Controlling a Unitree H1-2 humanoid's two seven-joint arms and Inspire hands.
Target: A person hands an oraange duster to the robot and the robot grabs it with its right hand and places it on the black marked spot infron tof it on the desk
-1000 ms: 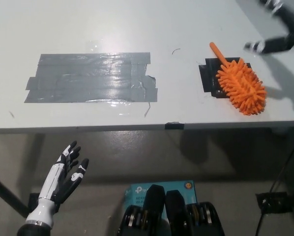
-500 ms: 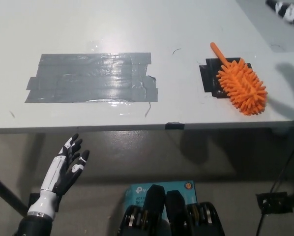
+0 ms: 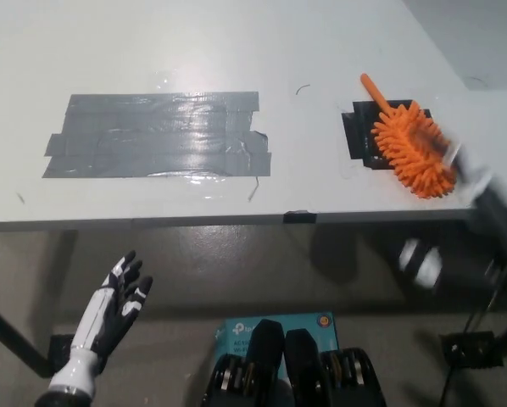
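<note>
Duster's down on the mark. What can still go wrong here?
1. The orange duster only partly covers the black marked spot; its bristle head reaches toward the desk front edge, so a nudge may push it off.
2. The right robot hand is a motion-blurred streak right beside the bristles and might clip them.
The left robot hand rests open below the desk.

The orange duster (image 3: 413, 149) is lying flat on the surface (image 3: 321, 51), its spiky oval head pointing toward the near right edge and its thin handle angling up and to the left. It's resting across the black marked spot (image 3: 361, 136), covering most of its right side while the left part is showing beside the bristles.
</note>
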